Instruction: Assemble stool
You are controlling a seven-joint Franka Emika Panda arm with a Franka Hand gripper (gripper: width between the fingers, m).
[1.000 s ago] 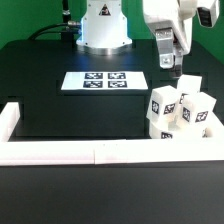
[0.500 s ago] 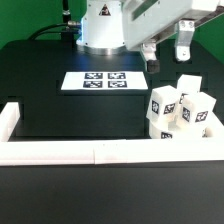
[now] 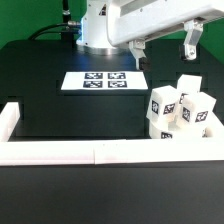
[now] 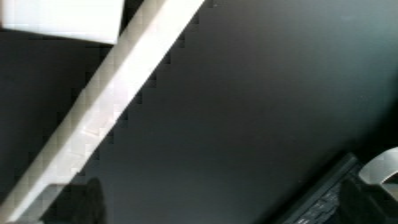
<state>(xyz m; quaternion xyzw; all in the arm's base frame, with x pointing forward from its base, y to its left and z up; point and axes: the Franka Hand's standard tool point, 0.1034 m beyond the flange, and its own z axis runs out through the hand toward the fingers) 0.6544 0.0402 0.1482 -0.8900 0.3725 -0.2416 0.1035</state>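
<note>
Since the earlier frame the gripper (image 3: 163, 47) is swinging up and sideways, its two fingers now standing wide apart and holding nothing, while the leg blocks (image 3: 181, 112) are sitting unmoved in a tight cluster at the exterior view's right, inside the corner of the border rail (image 3: 60, 151). Because the blocks are touching each other, I think a finger coming down may push a neighbour or tip one over. The black table (image 3: 60, 110) is lying mostly bare around them, with the marker board (image 3: 104, 81) well apart, toward the robot base (image 3: 103, 30).
</note>
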